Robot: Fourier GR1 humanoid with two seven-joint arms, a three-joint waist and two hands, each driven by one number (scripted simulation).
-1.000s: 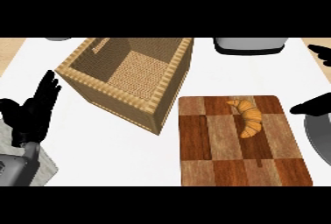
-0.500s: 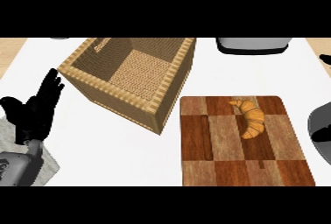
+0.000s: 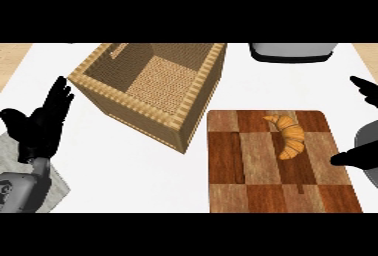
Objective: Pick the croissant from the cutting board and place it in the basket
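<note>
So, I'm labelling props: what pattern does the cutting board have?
In the head view, the cutting board shows a patchwork of light and dark brown wooden blocks, like a checkerboard.

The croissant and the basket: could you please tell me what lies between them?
In the head view, only bare cutting board and a narrow strip of white counter separate the croissant from the basket; nothing stands between them.

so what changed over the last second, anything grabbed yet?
Nothing grabbed. The right hand went down and out toward the view's right edge, then spread wider beside the cutting board, not touching the croissant. The left hand drifted slightly and stayed open. Croissant, board and basket did not move.
</note>
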